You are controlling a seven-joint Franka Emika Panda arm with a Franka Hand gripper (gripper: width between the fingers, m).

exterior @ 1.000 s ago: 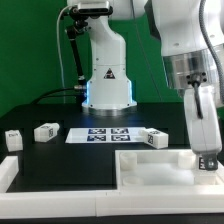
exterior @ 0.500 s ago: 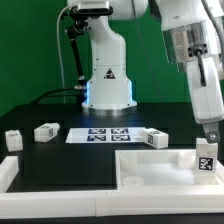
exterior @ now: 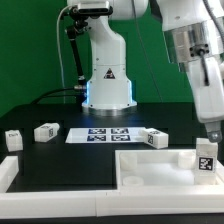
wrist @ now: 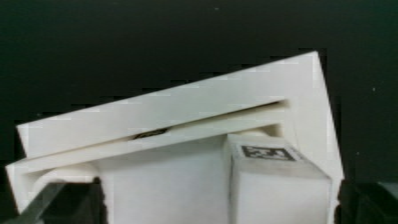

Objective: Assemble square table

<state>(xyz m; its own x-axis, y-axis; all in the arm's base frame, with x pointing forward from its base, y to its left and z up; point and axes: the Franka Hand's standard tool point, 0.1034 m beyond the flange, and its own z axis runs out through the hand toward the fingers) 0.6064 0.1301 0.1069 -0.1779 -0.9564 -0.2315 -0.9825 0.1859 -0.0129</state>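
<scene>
Exterior view: the gripper [exterior: 211, 128] hung with jaws spread wide, gripping nothing, just above an upright tagged leg [exterior: 205, 158]. That leg stood on the square table panel [exterior: 150, 166], at its end on the exterior view's right. A second leg [exterior: 155, 139], third leg [exterior: 46, 131] and fourth leg [exterior: 13, 139] lay by the marker board [exterior: 108, 134].

Wrist view: the upright leg [wrist: 214, 190] stood close against the panel [wrist: 178, 110].

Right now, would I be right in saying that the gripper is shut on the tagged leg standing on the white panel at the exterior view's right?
Not quite. The gripper is open and hangs just above the leg, not gripping it, as the exterior view shows. The rest holds: the tagged leg stands on the white panel at that view's right.
</scene>
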